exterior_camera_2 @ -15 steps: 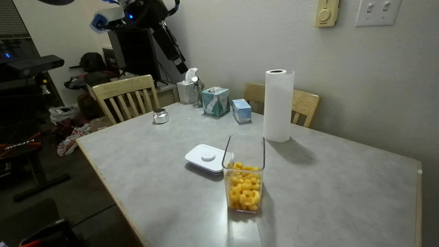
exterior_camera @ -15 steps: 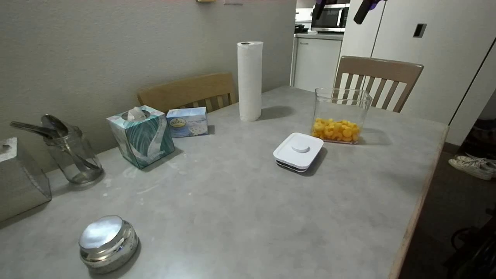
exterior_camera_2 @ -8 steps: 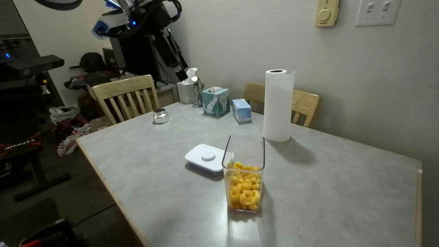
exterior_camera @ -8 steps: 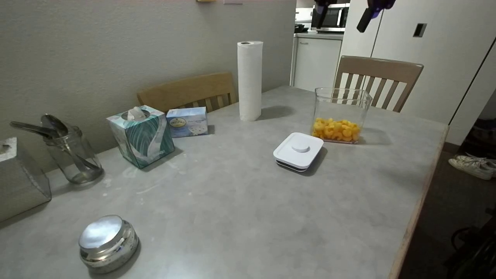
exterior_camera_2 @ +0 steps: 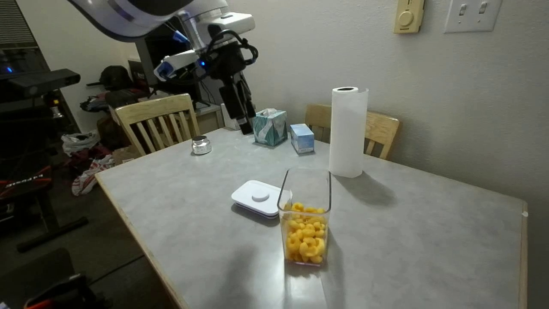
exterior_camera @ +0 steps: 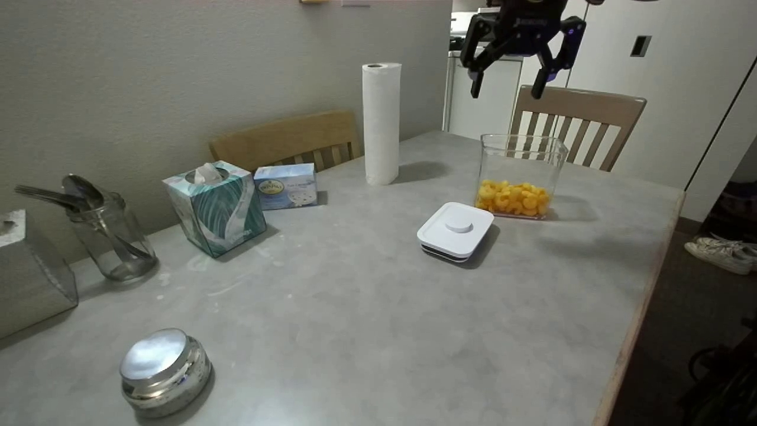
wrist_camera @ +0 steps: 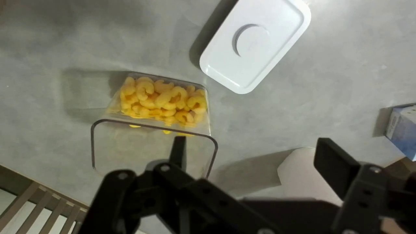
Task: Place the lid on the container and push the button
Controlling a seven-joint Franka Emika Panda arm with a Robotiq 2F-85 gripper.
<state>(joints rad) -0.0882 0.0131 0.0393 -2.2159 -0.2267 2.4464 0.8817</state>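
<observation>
White lid [exterior_camera: 453,236], whole in an exterior view, runs off the wrist view.

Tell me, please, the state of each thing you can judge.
Pincer, open, empty
Lid, off, right way up
Button, raised
Container, upright, open, partly filled
Metal jar, upright, seemingly closed
Glass jar, upright, open, holding cutlery
Teal box, open, tissue showing
Grey box, open
Towel roll, upright
Blue box, seemingly closed

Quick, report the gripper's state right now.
Gripper: open, its jaws spread wide, holding nothing.
</observation>
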